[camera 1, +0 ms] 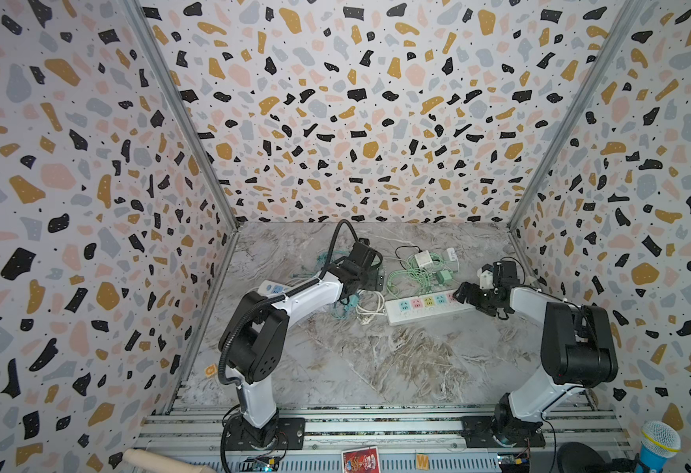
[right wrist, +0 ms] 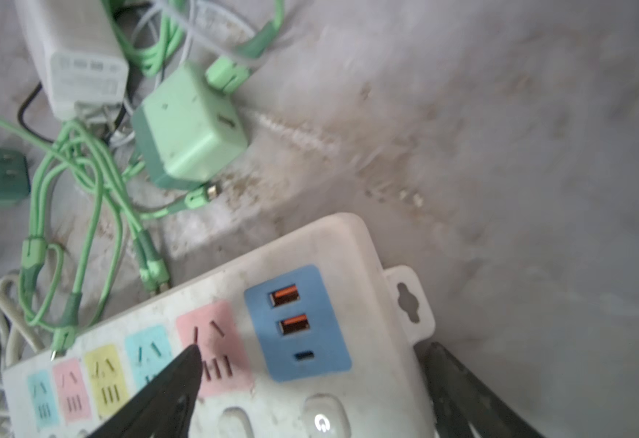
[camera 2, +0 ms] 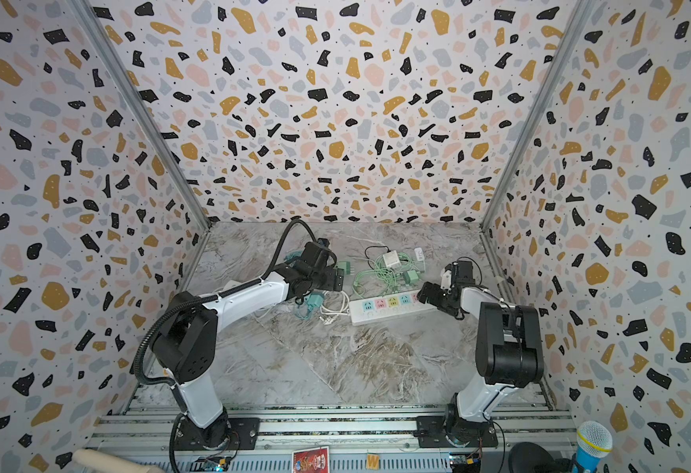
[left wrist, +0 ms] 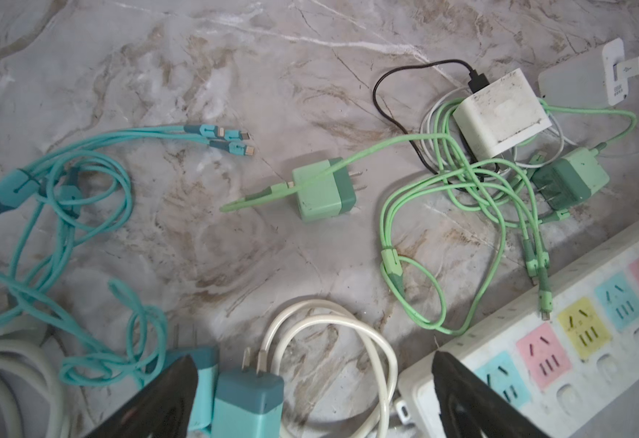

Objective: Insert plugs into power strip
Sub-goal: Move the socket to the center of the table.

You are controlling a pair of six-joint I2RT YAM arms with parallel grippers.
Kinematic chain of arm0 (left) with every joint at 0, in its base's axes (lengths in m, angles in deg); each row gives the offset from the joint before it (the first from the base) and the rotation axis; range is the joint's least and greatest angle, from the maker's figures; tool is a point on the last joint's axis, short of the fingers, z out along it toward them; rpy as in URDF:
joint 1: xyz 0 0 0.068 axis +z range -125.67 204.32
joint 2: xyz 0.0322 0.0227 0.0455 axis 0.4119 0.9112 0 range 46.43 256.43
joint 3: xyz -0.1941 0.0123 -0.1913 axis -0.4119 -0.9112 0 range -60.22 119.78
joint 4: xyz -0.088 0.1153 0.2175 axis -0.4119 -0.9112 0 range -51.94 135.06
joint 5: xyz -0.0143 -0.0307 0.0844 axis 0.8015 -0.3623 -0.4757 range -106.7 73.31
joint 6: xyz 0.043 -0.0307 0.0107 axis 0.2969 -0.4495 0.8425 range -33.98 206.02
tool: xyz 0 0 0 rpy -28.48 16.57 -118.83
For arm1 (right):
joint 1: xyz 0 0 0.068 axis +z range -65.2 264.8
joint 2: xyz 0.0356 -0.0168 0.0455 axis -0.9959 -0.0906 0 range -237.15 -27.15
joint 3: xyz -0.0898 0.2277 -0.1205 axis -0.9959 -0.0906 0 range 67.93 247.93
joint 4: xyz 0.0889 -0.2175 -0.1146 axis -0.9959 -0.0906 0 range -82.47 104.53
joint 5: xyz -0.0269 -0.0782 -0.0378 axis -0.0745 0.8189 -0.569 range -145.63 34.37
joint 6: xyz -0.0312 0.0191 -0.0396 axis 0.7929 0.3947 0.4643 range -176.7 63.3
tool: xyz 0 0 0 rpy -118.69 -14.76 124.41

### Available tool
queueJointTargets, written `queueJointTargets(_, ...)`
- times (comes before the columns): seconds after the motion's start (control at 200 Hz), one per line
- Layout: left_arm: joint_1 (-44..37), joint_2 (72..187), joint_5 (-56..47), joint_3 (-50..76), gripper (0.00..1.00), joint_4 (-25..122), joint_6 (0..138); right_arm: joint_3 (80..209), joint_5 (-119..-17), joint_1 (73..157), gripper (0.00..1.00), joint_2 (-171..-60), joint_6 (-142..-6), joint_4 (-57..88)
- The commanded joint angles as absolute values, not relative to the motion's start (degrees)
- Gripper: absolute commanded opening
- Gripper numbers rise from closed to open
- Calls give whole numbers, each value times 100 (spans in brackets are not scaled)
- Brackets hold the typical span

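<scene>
Teal plug (left wrist: 248,398) lies between the released fingers (left wrist: 159,402) of the left end effector (left wrist: 314,358), beside the power strip (left wrist: 583,330) cord end. Right end effector (right wrist: 312,347), released, is farther.

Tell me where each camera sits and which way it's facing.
Top views: high at the front, looking down at the table; left arm, right arm show.
Left wrist: on that arm, looking down at a mint plug; left claw tips show.
Right wrist: over the strip end; right claw tips show.
Shared: strip, mint plug.
</scene>
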State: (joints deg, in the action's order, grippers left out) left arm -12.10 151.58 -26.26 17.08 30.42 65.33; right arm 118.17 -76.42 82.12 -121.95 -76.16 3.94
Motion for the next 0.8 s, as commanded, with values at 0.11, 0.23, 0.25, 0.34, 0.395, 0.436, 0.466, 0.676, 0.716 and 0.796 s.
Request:
queueJointTargets(0.11,-1088,15543,-2777,2380,97,3151,6860,11557,-8434,9044,91,-11788,-7812,172)
queueJointTargets(0.23,-1018,15638,-2801,2605,97,3032,6862,11684,-7940,9108,95,-11573,-7854,-78)
queueJointTargets(0.25,-1009,15635,-2811,2610,97,3017,6858,11741,-7750,9100,95,-11540,-7837,-135)
queueJointTargets(0.34,-966,15567,-2836,2564,98,2970,6844,12116,-7030,9073,96,-11547,-7709,-382)
queueJointTargets(0.395,-919,15497,-2856,2478,98,2935,6814,12386,-6739,9080,97,-11664,-7650,-399)
queueJointTargets(0.436,-872,15423,-2849,2378,98,2917,6792,12609,-6610,9078,97,-11804,-7618,-417)
queueJointTargets(0.466,-840,15358,-2839,2288,98,2918,6771,12777,-6547,9086,97,-11936,-7598,-397)
queueJointTargets(0.676,-679,14692,-2741,1448,97,3035,6661,13961,-6013,9449,92,-12985,-7404,-239)
queueJointTargets(0.716,-679,14570,-2724,1311,97,3058,6642,14208,-5838,9551,91,-13162,-7353,-257)
queueJointTargets(0.796,-679,14366,-2662,1047,97,3091,6576,14575,-5522,9735,89,-13471,-7236,-114)
